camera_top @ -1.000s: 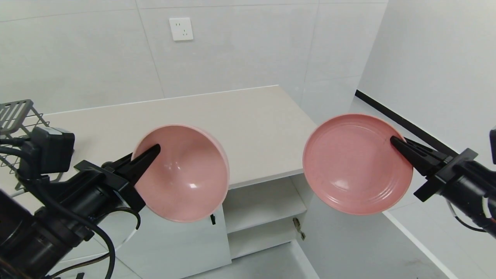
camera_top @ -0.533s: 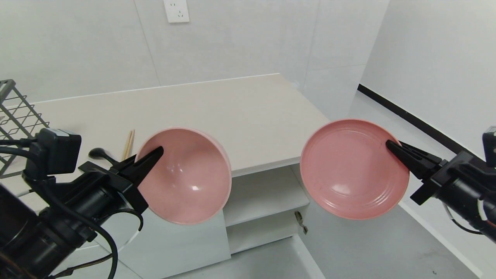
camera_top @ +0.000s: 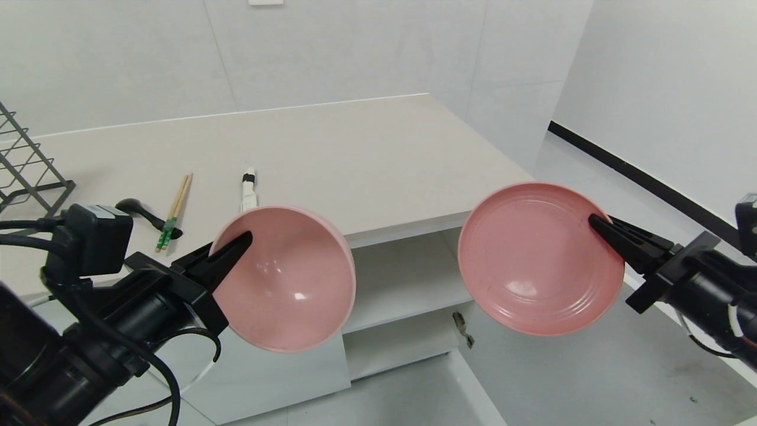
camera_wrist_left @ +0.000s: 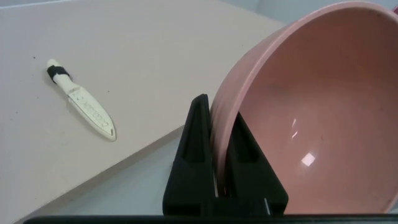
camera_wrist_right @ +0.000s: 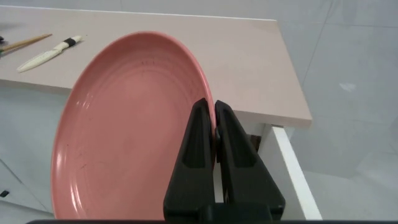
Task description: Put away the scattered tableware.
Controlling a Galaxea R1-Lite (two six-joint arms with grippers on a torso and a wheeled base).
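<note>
Currently, compared with the earlier head views, the whole picture has shifted, so the camera has moved: more of the counter [camera_top: 366,154] near the robot shows, and the wall socket has almost left the top edge. Both arms and their loads sit at nearly the same places in the picture as before. The left gripper [camera_top: 239,241] is clamped on the rim of the pink bowl [camera_top: 295,284], one finger inside the rim and one outside, as the left wrist view confirms [camera_wrist_left: 217,134]. The bowl [camera_wrist_left: 311,112] is held in the air in front of the counter's front edge, tipped so its opening faces the camera. The right gripper [camera_top: 594,222] is clamped on the rim of the pink plate [camera_top: 532,272], held in the air in front of the counter near its right end, above the floor, its face turned toward the camera. Count: one bowl, one plate, one pair of chopsticks [camera_top: 171,216], one black spoon [camera_top: 142,212] and one cream utensil with a black band [camera_top: 248,189]. The last three lie on the counter, near one another. One wire rack [camera_top: 29,171] stands at the counter's left. Open shelves [camera_top: 402,290] show below the counter.
</note>
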